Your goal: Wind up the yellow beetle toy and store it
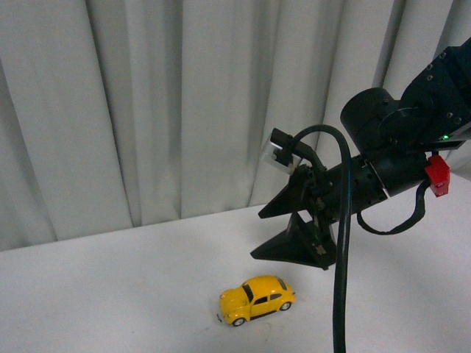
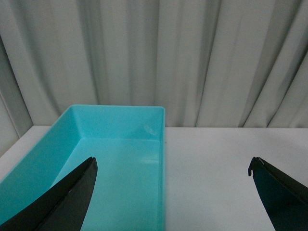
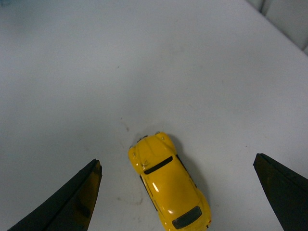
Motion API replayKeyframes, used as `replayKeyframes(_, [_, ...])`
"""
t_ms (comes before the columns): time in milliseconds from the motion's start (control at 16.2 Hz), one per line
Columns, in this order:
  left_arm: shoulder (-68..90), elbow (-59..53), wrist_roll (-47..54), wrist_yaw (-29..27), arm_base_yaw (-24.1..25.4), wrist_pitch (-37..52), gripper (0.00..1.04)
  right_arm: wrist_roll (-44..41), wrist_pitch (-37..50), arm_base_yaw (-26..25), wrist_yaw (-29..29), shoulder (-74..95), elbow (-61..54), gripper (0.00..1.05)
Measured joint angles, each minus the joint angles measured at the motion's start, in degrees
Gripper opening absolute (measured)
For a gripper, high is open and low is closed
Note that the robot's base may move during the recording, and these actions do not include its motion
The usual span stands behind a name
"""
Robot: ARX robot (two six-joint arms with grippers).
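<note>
matte white table (image 1: pixel 110 294) | glossy rounded yellow beetle toy (image 1: pixel 256 298) | left pincer (image 2: pixel 172 163) apart | right pincer (image 1: pixel 256 235) apart

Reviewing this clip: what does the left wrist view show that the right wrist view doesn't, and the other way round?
Only the left wrist view shows the turquoise bin, empty as far as visible, in front of the left gripper. Only the right wrist view shows the yellow beetle toy, on its wheels between the spread fingers of the right gripper, not gripped. Both show the white table and an open gripper holding nothing.
</note>
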Motion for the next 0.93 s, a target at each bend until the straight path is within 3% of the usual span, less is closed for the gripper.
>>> replayKeyframes(247, [0.00,0.00,0.02,-0.02,0.00,0.00,0.98,-22.12,-16.68,-0.37,-0.31,6.01,7.87,0.98])
replayKeyframes(494, [0.00,0.00,0.02,0.00,0.00,0.02,0.98,-37.16,-26.60,-0.50,3.15,13.77,14.40,0.98])
replayKeyframes(679, [-0.02,0.00,0.00,0.00,0.00,0.00,0.98,-43.06,-28.48,-0.76,6.05,17.51,17.49,0.98])
replayKeyframes(926, [0.00,0.00,0.02,0.00,0.00,0.00,0.98,-44.44,-27.98,-0.68,7.23,21.55,21.22,0.98])
